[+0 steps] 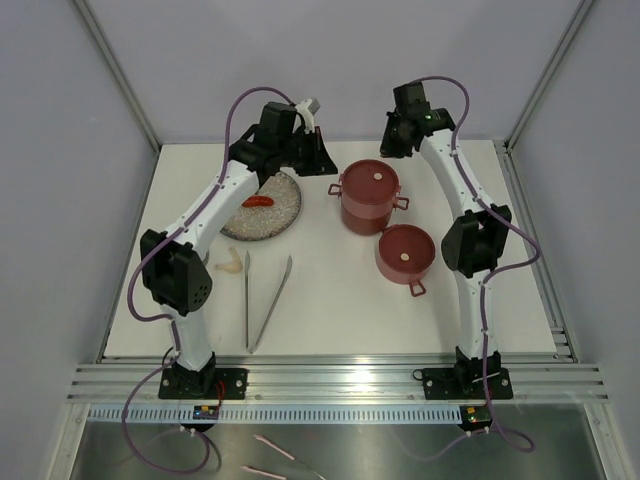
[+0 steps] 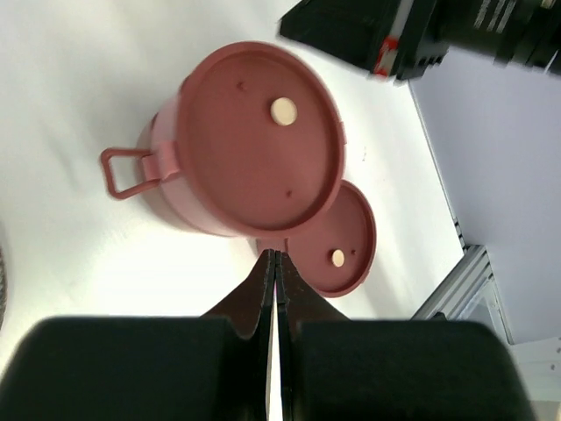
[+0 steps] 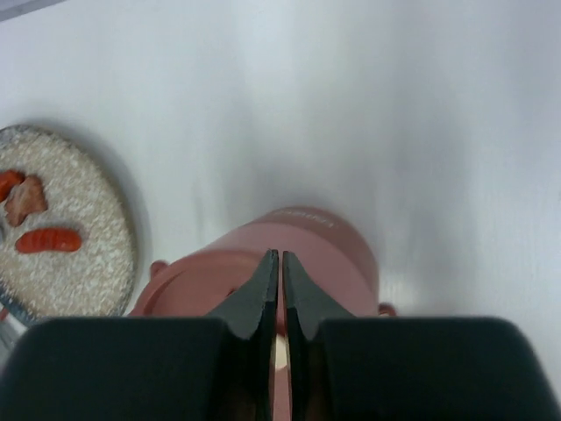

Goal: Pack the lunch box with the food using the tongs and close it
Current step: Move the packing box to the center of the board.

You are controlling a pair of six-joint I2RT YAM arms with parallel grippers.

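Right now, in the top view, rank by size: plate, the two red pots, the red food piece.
1. Plate, partly hidden.
2. Far pot and near pot: lids look alike, so unranked.
3. Red food piece, smallest.

Pale grey walls [image 1: 330, 60] surround a white, aluminium-framed table [image 1: 400, 310].

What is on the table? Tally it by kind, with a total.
Lidded red lunch box tiers: 2
Speckled plate: 1
Tongs: 1
Food pieces on the plate: 3 in view
Pale piece beside the plate: 1
Total: 8
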